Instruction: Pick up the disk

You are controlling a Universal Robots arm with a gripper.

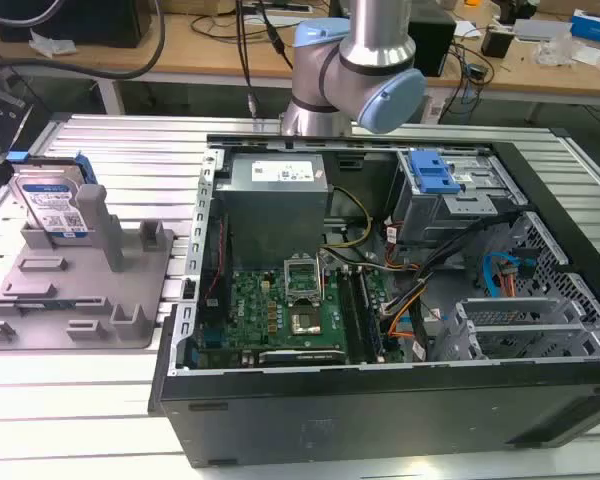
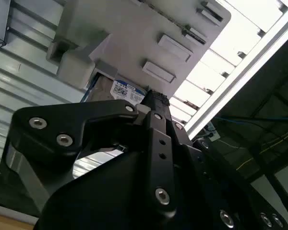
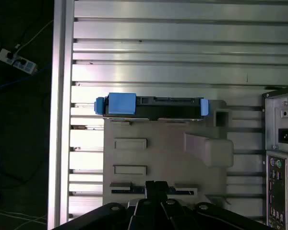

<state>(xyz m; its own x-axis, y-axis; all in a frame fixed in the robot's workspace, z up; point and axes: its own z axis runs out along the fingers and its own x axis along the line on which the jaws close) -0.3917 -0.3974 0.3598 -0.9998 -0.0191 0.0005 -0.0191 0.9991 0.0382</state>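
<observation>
With the disk [image 1: 52, 203] as the dial's centre in the exterior view, the tall post [image 1: 95, 225] of the grey fixture [image 1: 40, 300] stands just beside it at 3 o'clock. Farther along that line are a lower block [image 1: 152, 240] and the wall of the open computer case [image 1: 202, 250], so that side is crowded. From 12 to 1 o'clock the slatted worktop [image 1: 130, 140] lies open, at 6 o'clock low ribs rise from the fixture's base, and the air over the disk's top edge is free.
</observation>
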